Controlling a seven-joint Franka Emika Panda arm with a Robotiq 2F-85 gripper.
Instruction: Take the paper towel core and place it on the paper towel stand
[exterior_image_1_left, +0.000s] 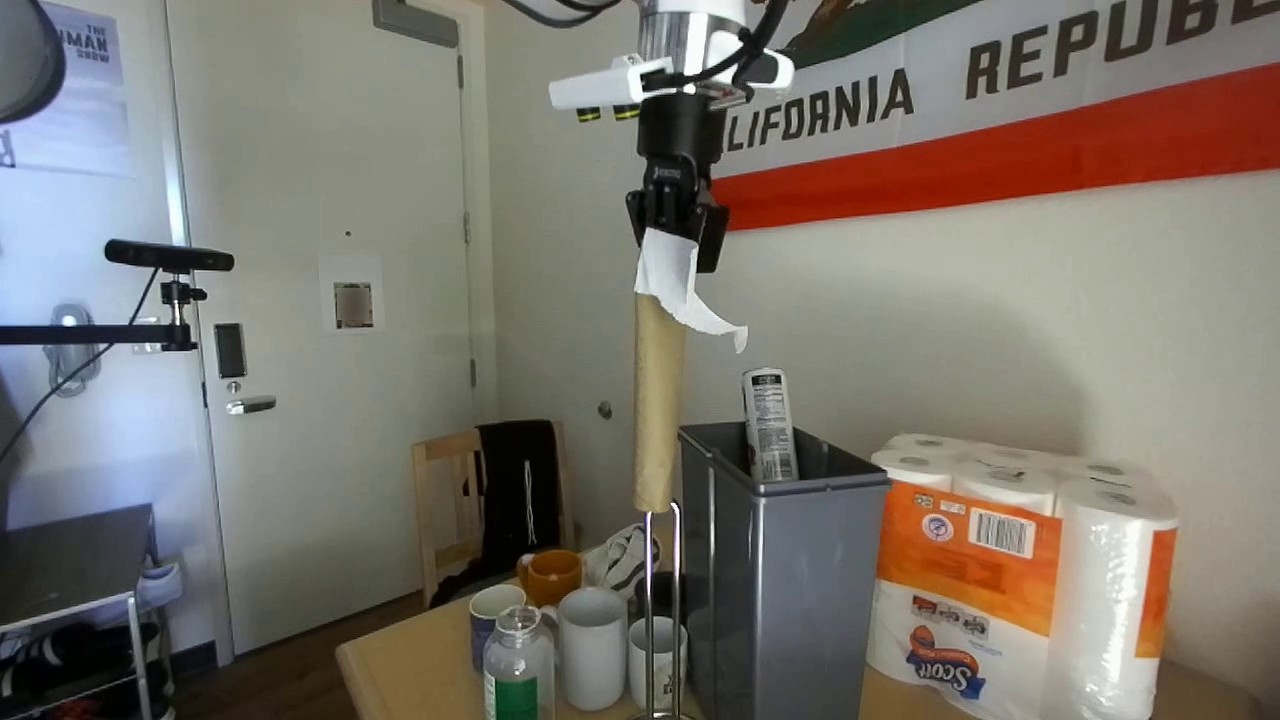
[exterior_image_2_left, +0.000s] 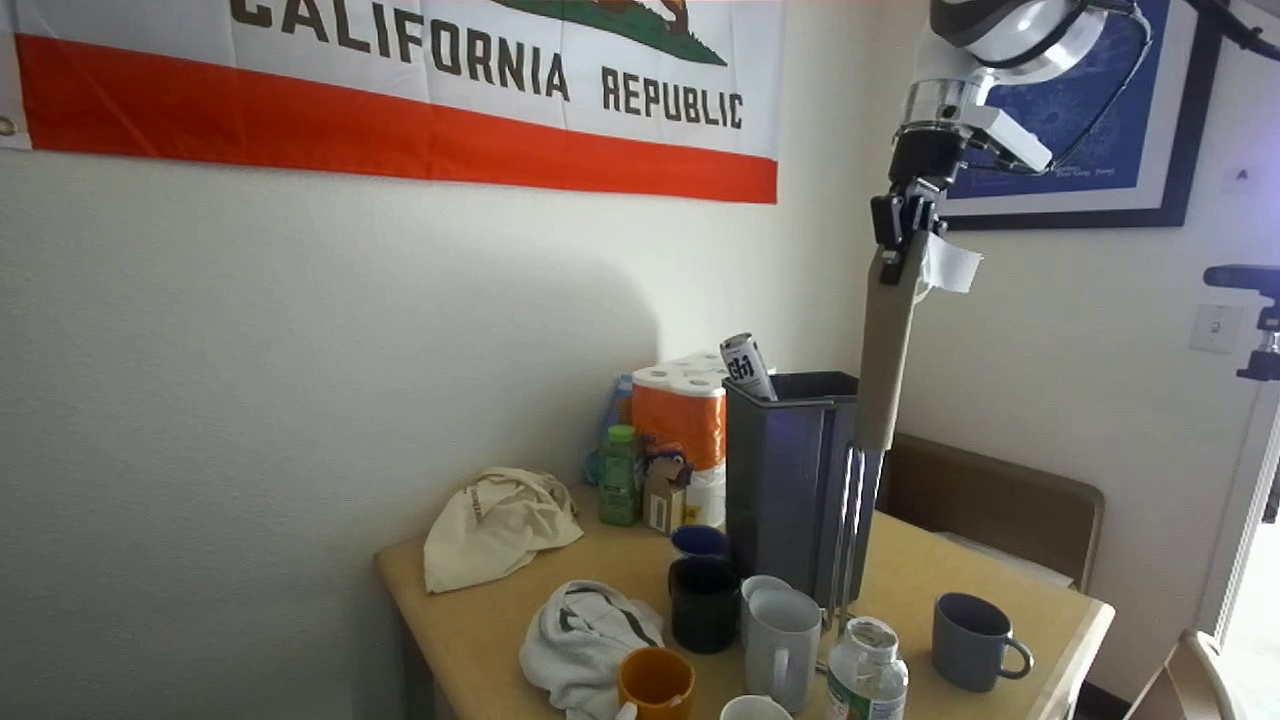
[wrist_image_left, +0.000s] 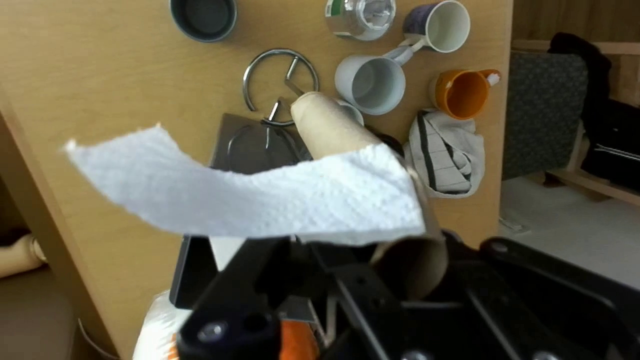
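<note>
Over the counter (exterior_image_2_left: 620, 565), in from its edges: pincer (exterior_image_1_left: 677, 243) clamped on the upper end of a cardboard tube (exterior_image_1_left: 657, 400), fingers only partly apart. Wrist view has the tube's open upper mouth between the dark fingers; whether one finger sits inside the rim, cannot tell. Ragged scrap of paper towel (wrist_image_left: 285, 202) hangs at that same end, hiding part of the grip.

Tube's long axis: close to upright, slightly tilted. In an exterior view the tube (exterior_image_2_left: 885, 350) leans, top toward the right. Lower end points down at the looped top of a wire stand (exterior_image_1_left: 649, 610). Tube and loop overlap in both exterior views; a bend of wire shows just beside the tube's lower rim. Whether any wire is inside the tube, cannot tell.

Stand is upright on the counter, close beside a grey bin (exterior_image_1_left: 800, 600); tall can (exterior_image_1_left: 769, 425) tilted in the bin's mouth. White mug (exterior_image_2_left: 783, 640) and clear bottle (exterior_image_2_left: 868, 670) near the stand. By the right edge in the wrist view: orange mug (wrist_image_left: 467, 95), striped cloth (wrist_image_left: 446, 160). Grey mug (exterior_image_2_left: 970, 640) near the right corner in an exterior view. Toward the wall-side edge: pack of white rolls (exterior_image_1_left: 960, 580), green bottle (exterior_image_2_left: 621, 480). Cream bag (exterior_image_2_left: 500, 530) at the left corner in an exterior view.
</note>
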